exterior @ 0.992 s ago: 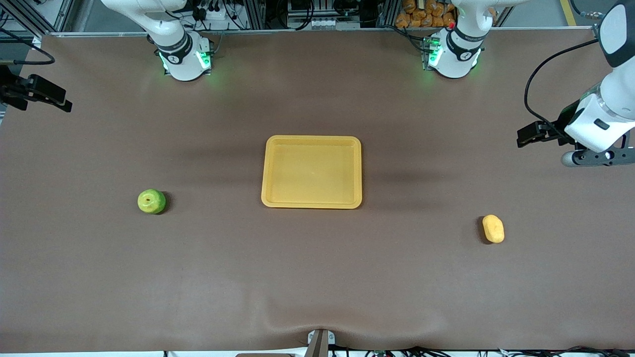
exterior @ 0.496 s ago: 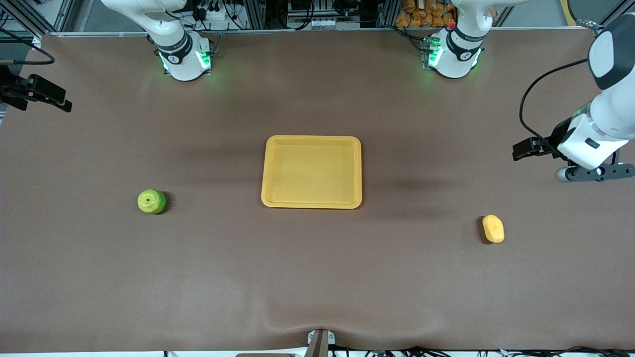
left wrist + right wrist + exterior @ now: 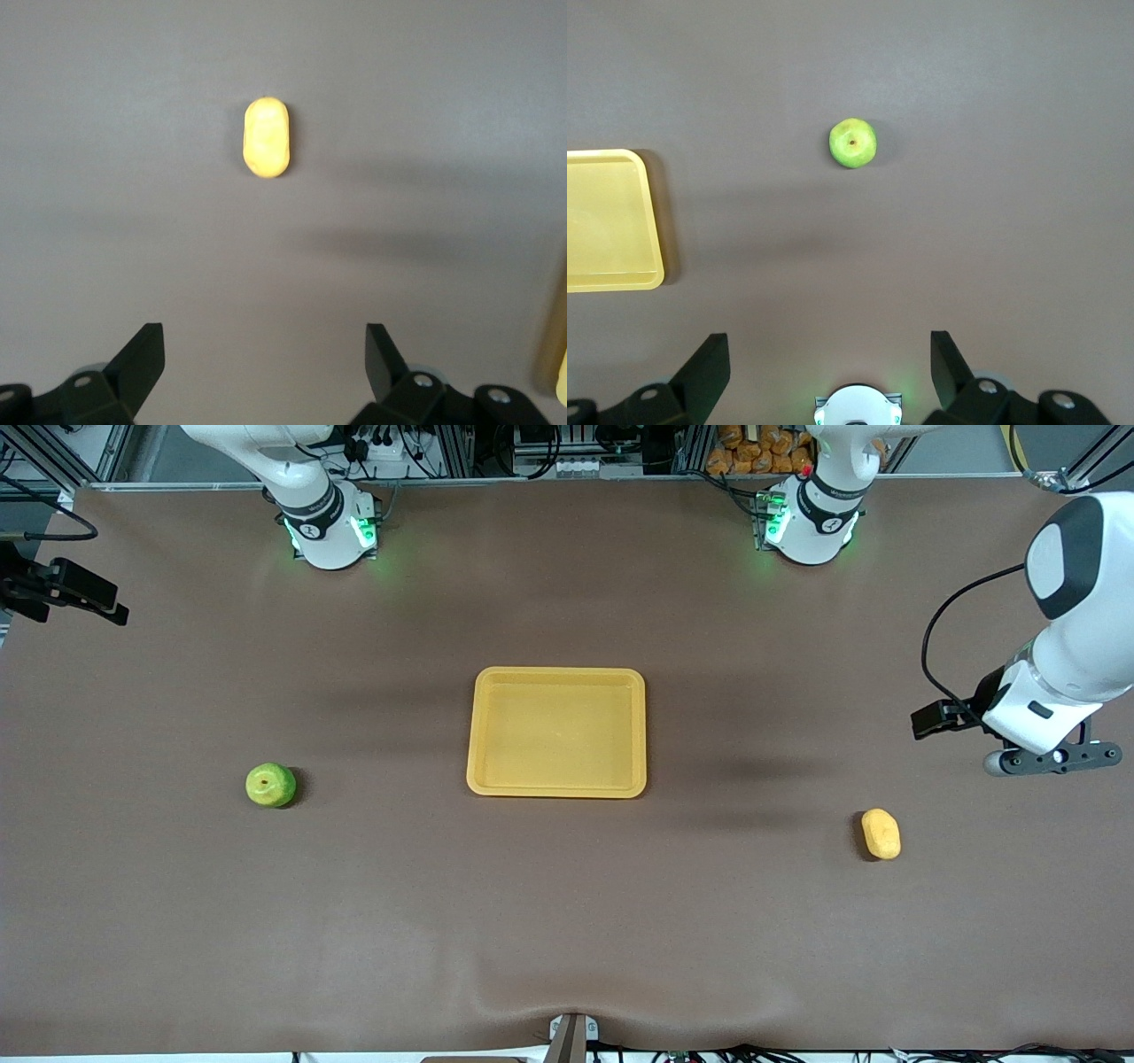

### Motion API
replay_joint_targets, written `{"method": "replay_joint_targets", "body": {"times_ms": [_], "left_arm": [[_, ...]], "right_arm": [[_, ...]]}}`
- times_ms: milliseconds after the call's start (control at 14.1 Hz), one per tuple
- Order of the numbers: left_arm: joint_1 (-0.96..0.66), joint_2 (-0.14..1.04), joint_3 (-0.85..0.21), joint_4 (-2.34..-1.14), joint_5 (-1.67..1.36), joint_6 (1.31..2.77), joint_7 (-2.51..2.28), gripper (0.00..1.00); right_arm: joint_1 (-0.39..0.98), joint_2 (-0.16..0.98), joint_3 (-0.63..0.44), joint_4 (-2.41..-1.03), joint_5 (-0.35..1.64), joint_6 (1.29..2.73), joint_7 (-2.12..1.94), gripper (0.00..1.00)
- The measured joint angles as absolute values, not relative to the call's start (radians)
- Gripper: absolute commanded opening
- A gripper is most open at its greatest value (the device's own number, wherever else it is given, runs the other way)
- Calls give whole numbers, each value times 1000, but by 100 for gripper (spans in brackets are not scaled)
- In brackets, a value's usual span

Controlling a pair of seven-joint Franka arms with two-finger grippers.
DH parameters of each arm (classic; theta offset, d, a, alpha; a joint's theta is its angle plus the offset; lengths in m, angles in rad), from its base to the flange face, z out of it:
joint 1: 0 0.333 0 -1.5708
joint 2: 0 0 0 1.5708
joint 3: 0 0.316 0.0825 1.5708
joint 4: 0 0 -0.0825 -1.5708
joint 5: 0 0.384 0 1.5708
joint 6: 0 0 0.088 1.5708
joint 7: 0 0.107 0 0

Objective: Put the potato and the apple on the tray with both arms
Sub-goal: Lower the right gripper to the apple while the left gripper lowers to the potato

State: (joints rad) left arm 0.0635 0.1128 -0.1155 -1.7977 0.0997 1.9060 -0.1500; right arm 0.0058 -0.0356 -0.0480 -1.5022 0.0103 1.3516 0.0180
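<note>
Shallow rectangular yellow-orange plastic tray [image 3: 556, 732] with a raised rim sits mid-worktop [image 3: 567, 921], nothing in it; placed between both arms, so I judge either one can reach it; small round yellow-green apple [image 3: 271, 785] with a brown stem dimple lies toward the right arm's end, well apart from the tray; small oblong smooth yellow-tan potato [image 3: 881, 833] lies toward the left arm's end, a bit nearer the front camera than the tray, also well apart; one item per arm, looks laid out for a split pick.

Left tool [image 3: 266, 367] hangs over bare brown worktop near the potato, not above it; fingers [image 3: 142, 354] spread wide, nothing between them, wrist camera centred on the potato, so probably lining up an approach; right tool [image 3: 828, 367] is up high at the right arm's end, fingers [image 3: 707, 359] wide and empty too, apple in its wrist view; that arm waits.

Nothing picked yet; both items left to go.
</note>
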Motion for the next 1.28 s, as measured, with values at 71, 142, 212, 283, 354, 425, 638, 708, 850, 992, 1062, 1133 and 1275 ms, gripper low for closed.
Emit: {"method": "replay_joint_targets", "body": {"times_ms": [71, 142, 212, 283, 354, 425, 638, 708, 850, 992, 1062, 1133, 1275], "left_arm": [[69, 118, -115, -1809, 100, 1931, -151, 100], [77, 126, -115, -1816, 101, 1956, -151, 100], [84, 135, -115, -1820, 101, 1980, -151, 100], [88, 148, -114, -1823, 101, 2003, -151, 100], [90, 161, -114, -1825, 102, 2026, -151, 100], [90, 176, -114, -1827, 102, 2052, -151, 100], [101, 230, -113, -1834, 102, 2154, -151, 100], [105, 253, -113, -1835, 102, 2194, -151, 100], [109, 297, -112, -1836, 109, 2258, -151, 100], [108, 335, -112, -1836, 113, 2292, -151, 100], [107, 348, -112, -1836, 114, 2302, -151, 100], [107, 358, -112, -1836, 114, 2314, -151, 100], [106, 372, -112, -1835, 115, 2332, -151, 100]], "right_arm": [[6, -34, -47, -1502, 10, 1352, 18, 100], [7, -30, -46, -1502, 11, 1351, 18, 100], [11, -19, -44, -1503, 12, 1351, 18, 100], [18, -1, -42, -1503, 14, 1351, 18, 100], [31, 24, -40, -1503, 16, 1354, 18, 100], [47, 52, -39, -1503, 18, 1362, 18, 100], [105, 136, -36, -1502, 20, 1423, 20, 100], [123, 161, -35, -1502, 20, 1447, 21, 100], [154, 207, -34, -1502, 20, 1493, 21, 100], [175, 247, -34, -1501, 20, 1518, 22, 100], [181, 264, -34, -1500, 20, 1520, 22, 100], [185, 281, -34, -1500, 20, 1524, 22, 100], [185, 323, -37, -1499, 20, 1572, 22, 100]]}}
